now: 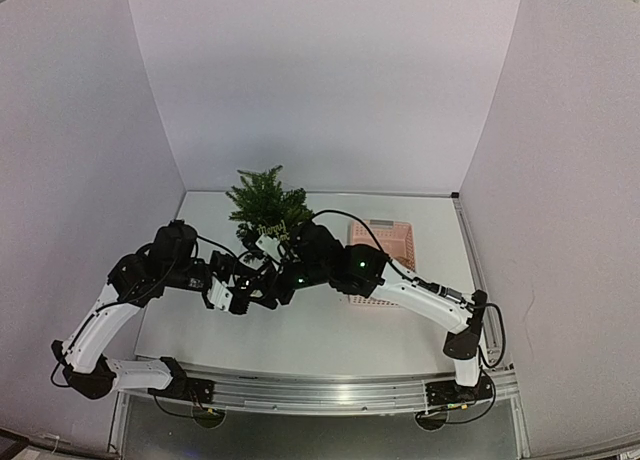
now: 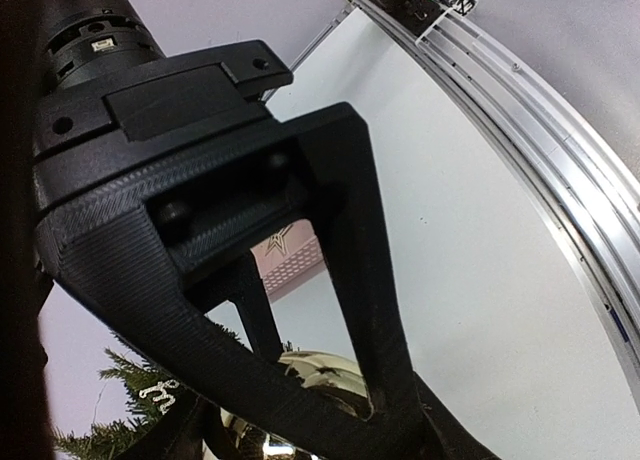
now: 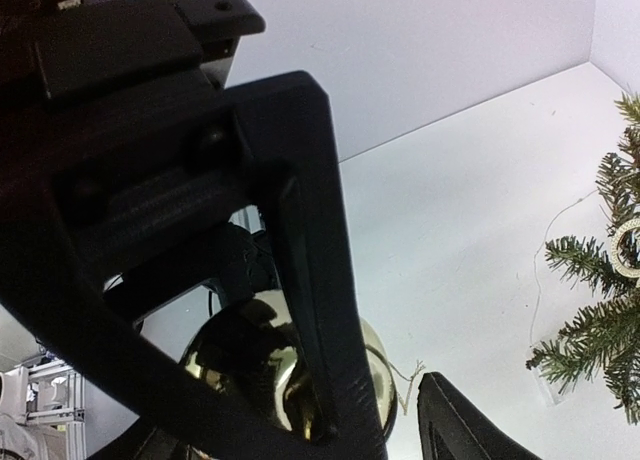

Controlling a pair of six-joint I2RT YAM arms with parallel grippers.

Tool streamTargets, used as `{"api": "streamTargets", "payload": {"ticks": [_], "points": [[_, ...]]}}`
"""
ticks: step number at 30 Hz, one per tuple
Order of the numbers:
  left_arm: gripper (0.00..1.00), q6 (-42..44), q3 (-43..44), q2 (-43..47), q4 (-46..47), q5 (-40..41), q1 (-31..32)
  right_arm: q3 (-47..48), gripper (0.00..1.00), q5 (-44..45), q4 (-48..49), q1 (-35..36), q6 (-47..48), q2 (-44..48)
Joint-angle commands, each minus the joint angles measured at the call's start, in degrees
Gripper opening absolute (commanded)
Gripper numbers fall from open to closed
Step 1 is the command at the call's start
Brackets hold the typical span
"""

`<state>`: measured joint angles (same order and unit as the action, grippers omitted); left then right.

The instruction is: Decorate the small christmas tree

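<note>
Left gripper [image 2: 320, 380] pinches gold bauble [image 3: 230, 360] beside small christmas tree [image 1: 268, 202].
Right gripper [image 3: 395, 410]: fingers spread about the bauble.

The left arm [image 1: 100, 325] stood up from its base, was sharply bent at the elbow and pointed inward to the right. The right arm [image 1: 425, 295] leaned low and long toward the left. The left gripper [image 1: 238, 296] and right gripper [image 1: 272, 282] sat very close together mid-table. The right gripper's fingers [image 3: 305, 250] stood apart. The left's jaw state could not be told.
</note>
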<state>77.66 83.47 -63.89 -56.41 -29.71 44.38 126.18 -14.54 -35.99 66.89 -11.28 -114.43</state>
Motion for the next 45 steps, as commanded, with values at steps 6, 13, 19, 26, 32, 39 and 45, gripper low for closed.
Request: {"api": "streamTargets", "payload": {"ticks": [6, 13, 19, 26, 32, 39, 45], "points": [[0.0, 0.1, -2.91, 2.78, 0.36, 5.93, -0.15, -0.97, 0.77, -0.95, 5.06, -0.73, -3.22, 4.24], [0.0, 0.7, -4.51, 3.44, 1.91, 9.06, -0.17, -3.87, 0.78, -2.5, 5.24, -1.53, -3.09, 6.81], [0.0, 0.94, -5.08, 3.6, 2.63, 9.87, -0.18, -5.77, 0.78, -4.85, 5.96, -2.04, -4.88, 8.03], [0.0, -0.8, -4.87, 3.72, 5.5, 8.71, -0.17, -7.84, 0.78, -5.4, 10.33, -2.15, -9.18, 8.4], [0.0, -13.13, -3.37, 2.79, 11.3, 13.15, -0.17, -14.68, 0.79, -0.79, 11.38, -2.22, -7.97, 14.57], [0.0, -33.63, 3.21, -0.02, 12.3, 17.91, -0.24, -19.46, 0.8, 4.08, 12.06, -2.34, -6.9, 19.97], [0.0, -46.58, 7.82, -1.8, 14.86, 23.46, -1.85, -22.65, 0.8, 7.42, 12.54, -2.91, -5.4, 24.01]]}}
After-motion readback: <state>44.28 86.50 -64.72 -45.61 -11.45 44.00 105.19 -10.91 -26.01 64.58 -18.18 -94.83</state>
